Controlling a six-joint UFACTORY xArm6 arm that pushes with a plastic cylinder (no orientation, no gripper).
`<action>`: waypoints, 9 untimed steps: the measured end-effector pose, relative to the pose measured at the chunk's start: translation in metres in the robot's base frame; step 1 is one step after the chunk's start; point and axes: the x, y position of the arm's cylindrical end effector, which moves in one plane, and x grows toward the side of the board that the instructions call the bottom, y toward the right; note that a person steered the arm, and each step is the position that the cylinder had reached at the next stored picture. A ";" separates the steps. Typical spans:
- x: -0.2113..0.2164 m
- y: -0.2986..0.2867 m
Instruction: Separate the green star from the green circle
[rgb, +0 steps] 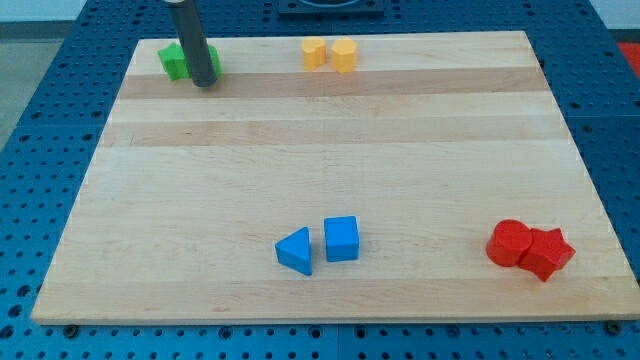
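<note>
Two green blocks sit close together at the top left corner of the wooden board (320, 150). The left one (174, 62) looks like the green star. The other green block (214, 60) shows only as a sliver to the right of the rod, and its shape cannot be made out. My dark rod comes down in front of them, with my tip (205, 83) on the board just below the pair, between the two blocks.
Two yellow blocks (315, 53) (344, 55) sit side by side at the top middle. A blue triangle (295, 251) and a blue cube (341, 239) lie at the bottom middle. A red circle (509, 243) touches a red star (548, 254) at the bottom right.
</note>
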 end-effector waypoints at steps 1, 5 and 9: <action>0.000 0.000; -0.007 -0.124; -0.049 -0.041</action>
